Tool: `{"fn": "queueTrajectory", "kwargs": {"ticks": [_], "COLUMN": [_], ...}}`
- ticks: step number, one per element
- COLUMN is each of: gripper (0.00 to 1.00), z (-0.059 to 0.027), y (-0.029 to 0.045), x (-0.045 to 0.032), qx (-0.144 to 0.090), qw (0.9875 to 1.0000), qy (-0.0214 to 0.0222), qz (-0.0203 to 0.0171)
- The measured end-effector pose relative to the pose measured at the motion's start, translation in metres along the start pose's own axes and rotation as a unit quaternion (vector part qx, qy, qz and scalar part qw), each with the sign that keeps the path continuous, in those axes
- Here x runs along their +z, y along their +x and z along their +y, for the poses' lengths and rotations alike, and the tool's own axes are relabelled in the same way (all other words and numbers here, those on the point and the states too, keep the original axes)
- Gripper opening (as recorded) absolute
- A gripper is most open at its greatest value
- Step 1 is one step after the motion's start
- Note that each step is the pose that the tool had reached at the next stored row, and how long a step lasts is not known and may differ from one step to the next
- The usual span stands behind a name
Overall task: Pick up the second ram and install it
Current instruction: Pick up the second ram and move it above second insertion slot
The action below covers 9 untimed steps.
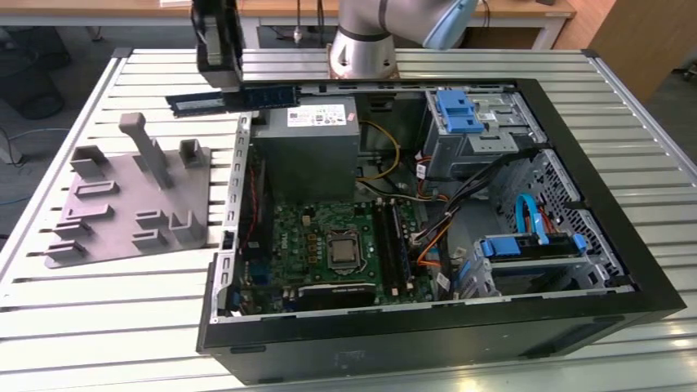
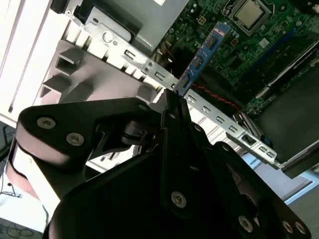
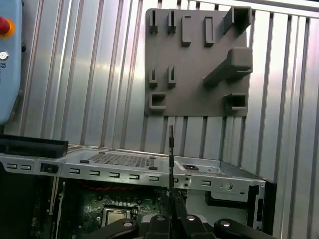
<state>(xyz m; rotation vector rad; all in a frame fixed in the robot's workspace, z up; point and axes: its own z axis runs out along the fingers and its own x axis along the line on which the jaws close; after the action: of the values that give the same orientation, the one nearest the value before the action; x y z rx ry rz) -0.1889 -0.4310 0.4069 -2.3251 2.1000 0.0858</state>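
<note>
Second ram (image 1: pixel 234 100) - clamped edge-on in my closed gripper (image 1: pixel 222 80), held level in the air over the far rim of the open computer case (image 1: pixel 436 347), just beside the power supply (image 1: pixel 310 143). Gray holder plate (image 1: pixel 114 196) lies on the slatted surface (image 1: pixel 98 327) - well apart from the stick.

No text, number or brand can be read. In the exterior view, the white rectangular paper label (image 1: pixel 319 117) on the grey metal power supply box (image 1: pixel 310 163) carries dark print too small to make out. The second ram (image 1: pixel 234 99), a thin, long, dark memory stick, shows no legible characters on its face. In the second wrist view, the square silver metal processor lid (image 2: pixel 247 12) bears only faint, unreadable marks.
</note>
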Motion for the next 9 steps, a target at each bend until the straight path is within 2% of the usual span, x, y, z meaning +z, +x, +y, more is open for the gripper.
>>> {"fn": "queueTrajectory", "kwargs": {"ticks": [9], "gripper": [0.14], "z": [-0.0343], "y": [0.0035], "x": [-0.0012], "qx": [0.000], "qw": [1.0000], "qy": [-0.0002], "qz": [0.0000]}}
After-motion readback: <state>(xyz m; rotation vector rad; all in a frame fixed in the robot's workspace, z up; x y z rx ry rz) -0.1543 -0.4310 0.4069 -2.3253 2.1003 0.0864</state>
